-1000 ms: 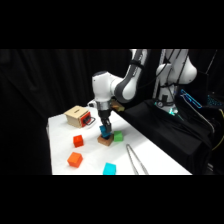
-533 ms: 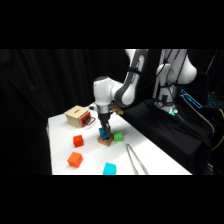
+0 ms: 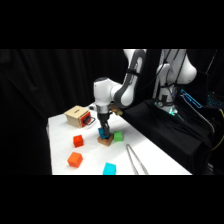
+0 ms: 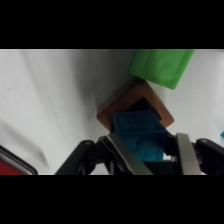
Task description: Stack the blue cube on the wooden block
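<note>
The white table (image 3: 155,155) is carrying everything, and the white Franka arm is reaching over it from the upper right, its gripper (image 3: 103,131) pointing straight down near the table's middle. At the back left, the pale wooden box with a red part (image 3: 78,116) is sitting well apart from the gripper. Metal tongs (image 3: 135,159) are lying toward the front right. A red cube and an orange cube (image 3: 77,141) (image 3: 75,159) are resting at the left, a bright cyan cube (image 3: 109,169) at the front edge, and a green cube (image 3: 118,136) just beside the small brown wooden block (image 3: 105,141).

In the wrist view, the gripper (image 4: 146,150) is letting go of the small dark teal-blue cube (image 4: 140,134) between its two fingers (image 4: 184,152), opening from the cube's sides. The cube is sitting over the wooden block (image 4: 150,102), covering most of its dark top mark; whether it is touching the block cannot be told. The green cube (image 4: 160,65) is lying beyond the block.
</note>
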Controlling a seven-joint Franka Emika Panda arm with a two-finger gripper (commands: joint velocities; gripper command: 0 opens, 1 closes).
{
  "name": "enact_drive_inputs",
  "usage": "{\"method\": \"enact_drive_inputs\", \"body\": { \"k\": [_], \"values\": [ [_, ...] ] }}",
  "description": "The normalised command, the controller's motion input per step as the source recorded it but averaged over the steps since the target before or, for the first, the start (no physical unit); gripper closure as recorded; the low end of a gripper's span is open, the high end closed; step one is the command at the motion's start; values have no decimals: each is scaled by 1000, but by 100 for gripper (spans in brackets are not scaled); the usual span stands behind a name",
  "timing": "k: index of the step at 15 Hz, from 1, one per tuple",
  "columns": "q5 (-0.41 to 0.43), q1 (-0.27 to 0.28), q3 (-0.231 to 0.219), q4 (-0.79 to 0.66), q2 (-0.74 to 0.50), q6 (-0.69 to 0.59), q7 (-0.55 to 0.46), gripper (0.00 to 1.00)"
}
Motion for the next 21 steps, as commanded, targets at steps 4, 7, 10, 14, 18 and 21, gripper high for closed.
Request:
{"method": "enact_drive_inputs", "body": {
  "k": [4, 7, 10, 14, 18, 21],
  "values": [
    [129, -78, 113, -55, -223, -101, -173, 0],
    [74, -27, 50, -71, -266, -139, -152, 0],
    [-34, 32, -37, -54, -301, -185, -97, 0],
    [-108, 79, -91, -41, -340, -234, -40, 0],
    [-44, 78, -67, 25, -320, -369, -67, 0],
    [-77, 90, -90, 82, -263, -439, -28, 0]
  ]
}}
